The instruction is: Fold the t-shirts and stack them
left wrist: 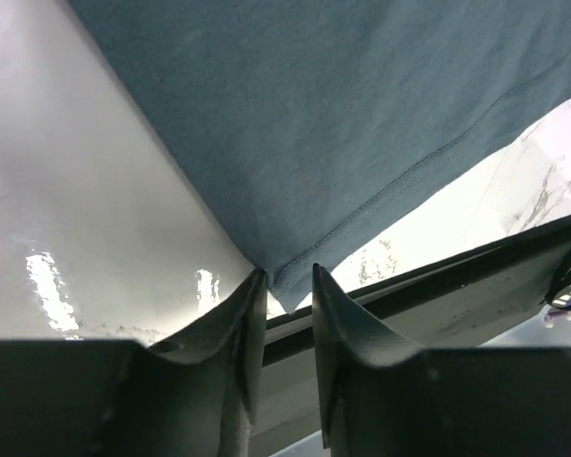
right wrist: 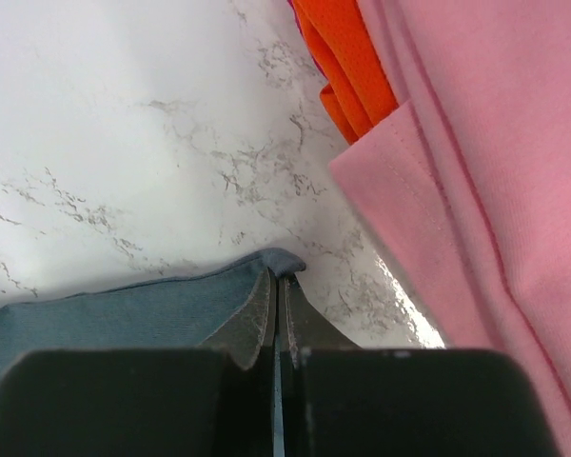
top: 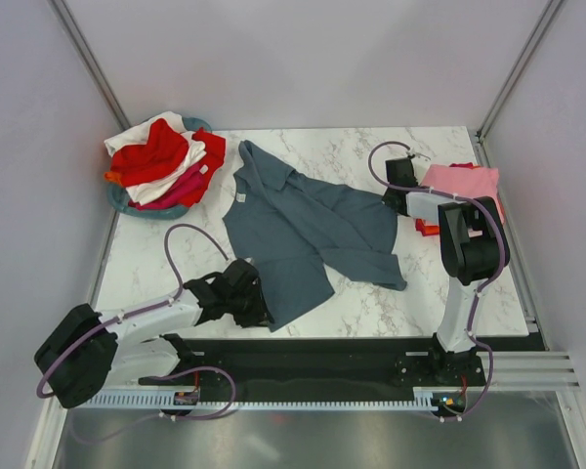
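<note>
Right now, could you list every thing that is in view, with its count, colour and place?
blue-grey t-shirt: one, slate blue-grey, spread unfolded mid-table.
pile of t-shirts: several, red, white, magenta and orange, heaped in the basket.
basket: one, teal, far left corner.
pink t-shirt: one, pink, folded, far right, top of a stack.
orange-red t-shirt: one, orange-red, under the pink t-shirt.
table: one, white marble pattern, under everything.
left pincer: one, black, open around the blue-grey t-shirt's near corner.
right pincer: one, black, shut on the blue-grey t-shirt's right edge.
</note>
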Tool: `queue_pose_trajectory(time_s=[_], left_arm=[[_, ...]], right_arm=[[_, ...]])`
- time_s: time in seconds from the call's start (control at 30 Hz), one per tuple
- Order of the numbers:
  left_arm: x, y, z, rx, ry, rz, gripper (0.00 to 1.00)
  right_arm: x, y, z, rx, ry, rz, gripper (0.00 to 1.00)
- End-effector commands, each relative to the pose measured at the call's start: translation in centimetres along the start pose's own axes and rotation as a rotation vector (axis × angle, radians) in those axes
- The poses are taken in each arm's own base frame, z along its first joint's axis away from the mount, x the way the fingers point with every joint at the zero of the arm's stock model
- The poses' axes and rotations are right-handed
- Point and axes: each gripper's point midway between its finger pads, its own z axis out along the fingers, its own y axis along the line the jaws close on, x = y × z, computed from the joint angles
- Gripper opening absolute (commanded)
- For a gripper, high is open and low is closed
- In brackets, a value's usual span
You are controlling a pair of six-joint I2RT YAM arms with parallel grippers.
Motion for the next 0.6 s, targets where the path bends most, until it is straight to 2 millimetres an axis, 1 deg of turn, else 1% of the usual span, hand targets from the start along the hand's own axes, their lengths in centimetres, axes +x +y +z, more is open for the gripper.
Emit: queue_pose_trajectory(time_s=[0.0,0.03,0.07,0.1,0.17,0.23,0.27,0.3,0.33,0.4,0.43,0.5,0.53,0.57], left_arm=[[-1.0,0.3,0.4,-0.039,-0.061,-0.020,0.28],[-1.3,0.7,0.5,-0.052,-0.077,-0.022,0.25],[-1.4,0.7,0.5,-0.052,-0.080,-0.023,0.19],[-1.6,0.7,0.5,-0.056,-0.083,-0.013,0.16],[-2.3,0.4,0.2,-0.055,-0.102,-0.013,0.02],[-2.8,0.9,-0.1,-0.080,-0.118,0.002,0.02],[-3.1,0.7,-0.5,-0.075,-0.135,0.004,0.02],[-2.9,1.3,-0.8,-0.092,-0.126,0.013,0.02],[-3.4,1.7,-1.1,-0.098,-0.137,-0.001,0.02],[-3.4,2.3,-1.7,-0.088,-0.135,-0.004,0.02],[-3.5,2.6,-2.0,-0.075,-0.127,-0.029,0.02],[-3.7,2.6,-2.8,-0.039,-0.140,-0.041,0.02],[-4.0,3.2,-3.1,-0.050,-0.148,-0.067,0.02],[-4.3,3.3,-3.5,-0.040,-0.159,-0.077,0.02]], right_arm=[[-0.1,-0.5,0.0,-0.003,-0.007,0.005,0.00],[-0.1,-0.5,0.0,-0.005,-0.004,0.003,0.00],[0.0,-0.5,-0.1,-0.003,-0.005,0.005,0.00],[-0.1,-0.5,-0.1,-0.004,-0.006,0.005,0.00],[-0.1,-0.5,0.0,-0.009,-0.004,0.005,0.00],[-0.2,-0.1,0.1,-0.020,-0.003,0.001,0.00],[-0.3,-0.1,0.2,-0.023,-0.002,0.004,0.00],[-0.4,0.0,0.2,-0.024,-0.001,0.005,0.00],[-0.8,0.3,0.3,-0.029,-0.005,0.007,0.00],[-0.9,0.7,0.5,-0.037,0.006,0.005,0.00],[-1.7,1.5,0.8,-0.049,0.001,0.010,0.00],[-2.1,2.1,1.2,-0.053,0.016,0.015,0.00],[-3.4,3.1,1.5,-0.065,-0.001,0.024,0.00],[-4.0,3.4,1.7,-0.071,-0.006,0.032,0.00]])
